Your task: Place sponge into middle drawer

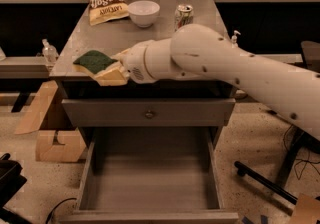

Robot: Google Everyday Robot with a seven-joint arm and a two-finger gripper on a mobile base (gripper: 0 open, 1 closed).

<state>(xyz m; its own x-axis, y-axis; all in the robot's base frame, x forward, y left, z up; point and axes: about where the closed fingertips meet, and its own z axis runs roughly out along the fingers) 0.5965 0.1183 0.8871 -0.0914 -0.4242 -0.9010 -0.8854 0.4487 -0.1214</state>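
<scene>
Camera view: the only view, looking down at a grey cabinet.
Gripper: the gripper [112,72] is at the cabinet top's [105,35] front left edge, at 10 o'clock from picture centre. Its pale fingers are closed on the sponge.
Sponge: the sponge [94,60] has its green face up and juts out at 10 o'clock from the gripper, over the tabletop edge.
Arm: the arm [230,70] reaches in from 3 o'clock.
Middle drawer: the middle drawer [150,185] is pulled open at 6 o'clock, directly below the gripper.
Upper drawer: the knobbed drawer front [148,113] is slightly open.
Behind, at 12 o'clock: a snack bag [106,4], a bowl [143,13] and a can [183,16].
</scene>
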